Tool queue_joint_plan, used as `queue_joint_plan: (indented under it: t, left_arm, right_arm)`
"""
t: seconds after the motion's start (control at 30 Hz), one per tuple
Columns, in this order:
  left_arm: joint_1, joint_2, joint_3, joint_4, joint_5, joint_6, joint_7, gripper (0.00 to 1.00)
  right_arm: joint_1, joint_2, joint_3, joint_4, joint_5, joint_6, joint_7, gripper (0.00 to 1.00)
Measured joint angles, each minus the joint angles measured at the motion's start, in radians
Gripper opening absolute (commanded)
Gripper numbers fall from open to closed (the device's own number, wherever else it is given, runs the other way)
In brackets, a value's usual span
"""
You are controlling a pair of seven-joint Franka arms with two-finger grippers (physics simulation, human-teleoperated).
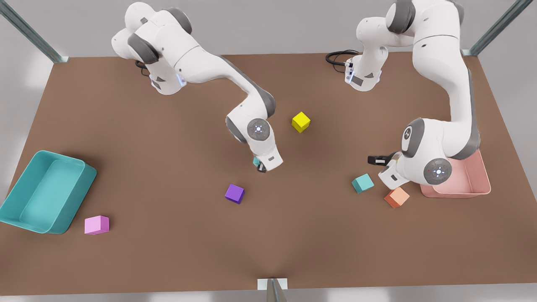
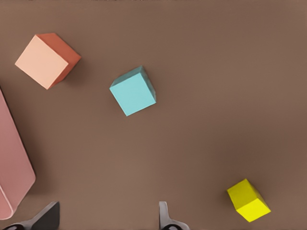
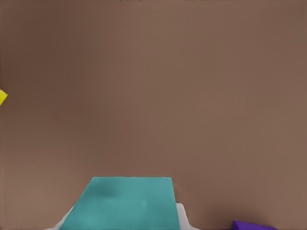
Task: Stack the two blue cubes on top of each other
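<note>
One blue cube (image 1: 256,161) is pinched in my right gripper (image 1: 260,166), on the arm at the front view's left, near the table's middle. In the right wrist view this cube (image 3: 125,201) sits between the pale fingers (image 3: 181,216). The other blue cube (image 1: 362,183) lies on the table at the front view's right, free of any grip. My left gripper (image 1: 384,164) hovers just behind it, open. The left wrist view shows that cube (image 2: 133,91) well ahead of the spread fingertips (image 2: 164,216), apart from them.
An orange cube (image 1: 396,197) lies beside the free blue cube, next to a pink tray (image 1: 476,186). A purple cube (image 1: 234,193) sits just in front of the right gripper. A yellow cube (image 1: 301,121) is behind it. A pink cube (image 1: 96,225) and teal tray (image 1: 63,167) stand far left.
</note>
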Motion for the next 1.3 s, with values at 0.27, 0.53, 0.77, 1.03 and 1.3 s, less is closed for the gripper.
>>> queue_joint_plan:
  t: [0.27,0.53,0.77,1.03,1.3]
  left_arm:
    - [-0.014,0.051,0.067,-0.252,-0.102,0.491,-0.21,1.0]
    - [-0.03,0.088,0.069,-0.297,-0.118,0.731,-0.388,1.0]
    - [-0.028,0.045,0.069,-0.394,-0.115,0.797,-0.481,1.0]
    - [-0.036,0.042,0.065,-0.424,-0.109,0.81,-0.506,1.0]
    - [-0.044,0.071,0.064,-0.44,-0.109,0.811,-0.44,1.0]
  right_arm:
    - [0.032,0.168,-0.011,0.116,-0.01,-0.021,0.311,1.0]
    - [-0.075,0.008,-0.006,0.251,0.001,-0.106,0.51,1.0]
    - [-0.634,-0.204,-0.035,0.28,-0.122,-0.455,0.526,1.0]
    - [-0.628,-0.556,-0.031,-0.075,-0.139,-0.606,0.503,1.0]
    - [-0.627,-0.527,-0.03,-0.058,-0.176,-0.637,0.514,1.0]
